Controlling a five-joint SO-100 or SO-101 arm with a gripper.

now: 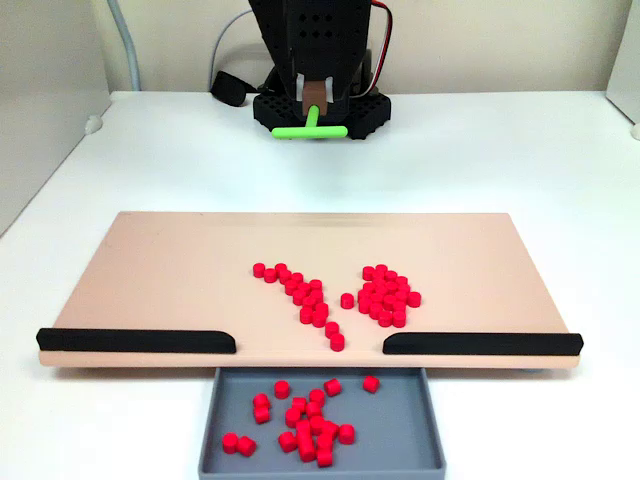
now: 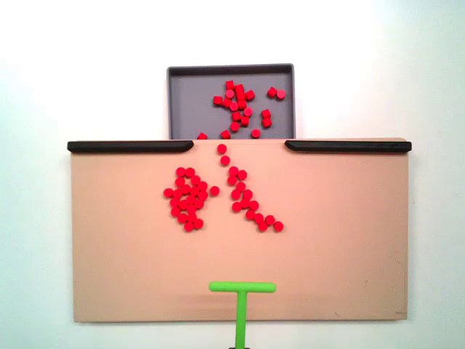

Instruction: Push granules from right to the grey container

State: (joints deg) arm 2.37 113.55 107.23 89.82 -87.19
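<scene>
Lying in 2 groups on the board (image 1: 150, 260), the granules (image 1: 385, 297) form a tight clump right of centre in the front fixed view and a slanting line (image 1: 305, 300) just left of it, running down toward the gap between the 2 black strips (image 1: 135, 341). More granules already sit in the tray (image 1: 420, 430), at the bottom centre of that view, touching the board's near edge below the gap. In the top-down fixed view the sides swap: the clump (image 2: 187, 200) is left of centre, the line (image 2: 251, 203) right of it, and the tray (image 2: 182, 102) is at upper centre.

The gripper (image 1: 314, 100), at top centre of the front view, is clamped on the stem of the green T-stick (image 1: 310, 130). In the top-down view the stick (image 2: 242, 288) hangs over the board's bottom edge, well apart from all the granules.

Risks, as I judge them: the crossbar looks only a little wider than the clump, so 1 pass may spill granules around its ends. A push off the gap's line would jam granules against a strip. Pushing fast could send these round pellets rolling across the tray, whose rim is low.

The board is smooth and tan and rests on a white table (image 1: 80, 420); a pale wall and a cable (image 1: 125, 45) show at upper left.
</scene>
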